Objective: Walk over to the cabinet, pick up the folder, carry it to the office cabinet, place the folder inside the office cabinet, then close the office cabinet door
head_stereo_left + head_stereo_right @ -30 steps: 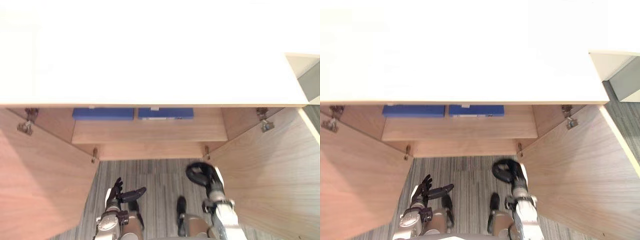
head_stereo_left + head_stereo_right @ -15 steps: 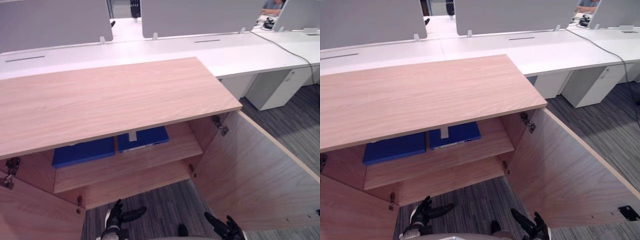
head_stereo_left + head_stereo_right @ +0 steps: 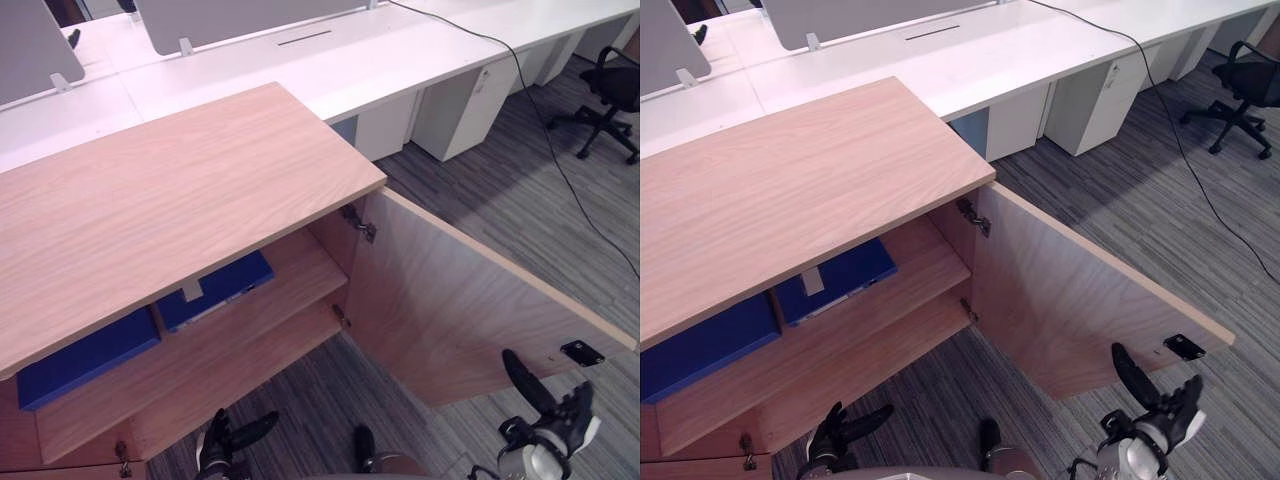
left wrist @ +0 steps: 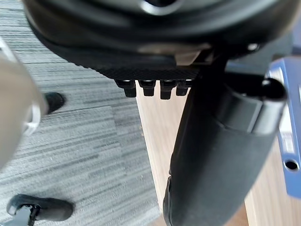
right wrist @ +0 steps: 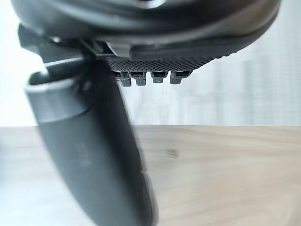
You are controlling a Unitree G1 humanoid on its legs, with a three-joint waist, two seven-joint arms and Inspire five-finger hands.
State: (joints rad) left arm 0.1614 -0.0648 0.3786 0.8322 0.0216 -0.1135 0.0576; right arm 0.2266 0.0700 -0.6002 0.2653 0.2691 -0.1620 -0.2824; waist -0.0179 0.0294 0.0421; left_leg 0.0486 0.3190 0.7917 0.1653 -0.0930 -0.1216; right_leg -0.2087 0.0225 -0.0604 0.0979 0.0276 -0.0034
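Two blue folders lie flat on the upper shelf of the open wooden cabinet: one near the middle, the other further left. Past my left hand, the left wrist view catches the edge of a folder and the shelf front. The cabinet's right door stands wide open. My left hand hangs low before the cabinet, open and empty. My right hand is open with fingers spread, just below the door's outer edge and its black latch plate. The right wrist view faces the door's wood.
White desks with grey partition screens run behind the cabinet. A white pedestal stands beyond the open door. A black office chair sits at the far right, and a thin cable trails over the grey carpet.
The camera has swung to the right and the whole picture shifted. My right hand went from curled to open and now sits out by the door's outer edge. The left hand stays as before.
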